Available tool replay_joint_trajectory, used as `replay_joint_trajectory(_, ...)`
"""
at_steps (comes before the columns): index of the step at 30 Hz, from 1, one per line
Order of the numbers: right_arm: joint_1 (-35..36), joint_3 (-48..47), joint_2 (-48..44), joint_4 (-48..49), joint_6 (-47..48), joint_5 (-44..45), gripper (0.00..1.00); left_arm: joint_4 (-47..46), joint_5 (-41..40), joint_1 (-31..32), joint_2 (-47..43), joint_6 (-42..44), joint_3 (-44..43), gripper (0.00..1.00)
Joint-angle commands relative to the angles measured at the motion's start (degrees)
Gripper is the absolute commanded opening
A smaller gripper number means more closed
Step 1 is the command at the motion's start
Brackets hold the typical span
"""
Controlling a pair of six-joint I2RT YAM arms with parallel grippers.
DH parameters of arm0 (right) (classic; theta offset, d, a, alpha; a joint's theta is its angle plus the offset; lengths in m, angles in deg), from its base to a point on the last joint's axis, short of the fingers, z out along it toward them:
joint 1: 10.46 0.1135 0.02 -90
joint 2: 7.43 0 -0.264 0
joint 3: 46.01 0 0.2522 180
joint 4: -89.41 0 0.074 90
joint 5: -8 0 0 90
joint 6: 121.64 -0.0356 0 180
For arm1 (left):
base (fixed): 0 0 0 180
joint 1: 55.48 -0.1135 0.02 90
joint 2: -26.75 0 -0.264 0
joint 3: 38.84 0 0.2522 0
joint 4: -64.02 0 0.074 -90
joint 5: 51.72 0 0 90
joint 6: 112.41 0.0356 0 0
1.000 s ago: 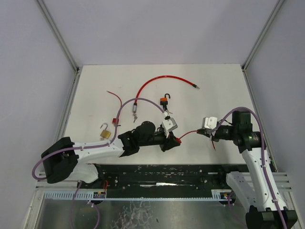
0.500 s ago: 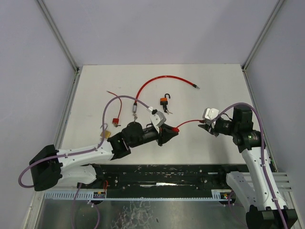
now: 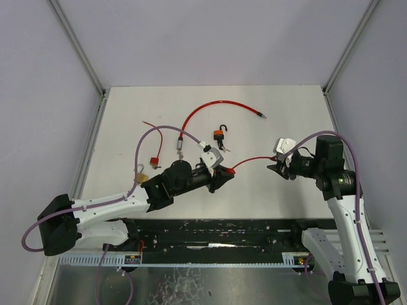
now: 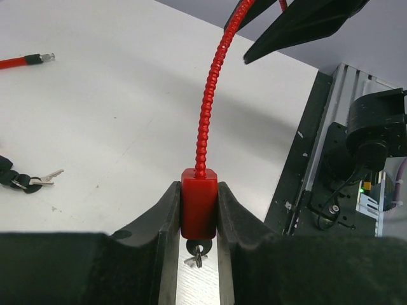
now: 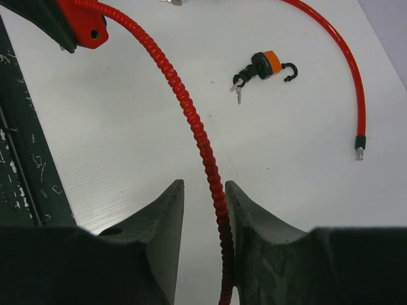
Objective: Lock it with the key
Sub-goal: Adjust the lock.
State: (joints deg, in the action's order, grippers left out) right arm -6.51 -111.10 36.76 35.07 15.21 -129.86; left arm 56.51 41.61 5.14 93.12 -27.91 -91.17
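Right gripper has eased off since prior frame, jaws parted around red cable; left gripper pinches lock body.

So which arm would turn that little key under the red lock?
Probably the right: the left end effector is clamped on the red lock body, steadying it, while the right end effector stands open around the cable.

Orange padlock on white table

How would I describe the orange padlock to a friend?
Start at the white table, then find the long red cable arching across its far half. Just under that arch lies the orange padlock: the only orange-and-black lock, shackle open, keys in it.
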Motion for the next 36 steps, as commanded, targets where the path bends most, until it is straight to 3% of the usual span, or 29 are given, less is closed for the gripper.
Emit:
replay_joint_trajectory(1, -0.16, -3.9, 2.14, -7.89, 2.08, 1.58, 0.41, 0.44, -1.45, -0.43, 0.03, 1.68, -3.17, 0.0)
replay_joint_trajectory(11, -0.1, -6.75, 4.93, -12.43, 2.98, 3.59, 0.4, 5.16, -0.91, -0.49, 0.21, 2.87, -5.56, 0.0)
replay_joint_trajectory(17, -0.1, -7.06, 5.4, -12.8, 2.32, 4.99, 0.31, 6.47, -1.64, -0.43, 0.49, 3.58, -5.84, 0.0)
replay_joint_trajectory(24, -0.08, -7.55, 5.61, -12.45, 0.36, 7.16, 0.3, 7.74, -1.45, -0.42, 0.19, 4.21, -6.27, 0.0)
replay_joint_trajectory(29, -0.08, -7.57, 6.7, -12.92, -0.15, 5.36, 0.01, 7.09, 0.15, -0.45, 0.33, 4.36, -5.93, 0.0)
replay_joint_trajectory(36, -0.17, -6.79, 6.02, -10.19, -4.88, -9.7, 0.0, -0.54, 8.0, -0.71, 0.58, 1.64, -2.92, 0.0)
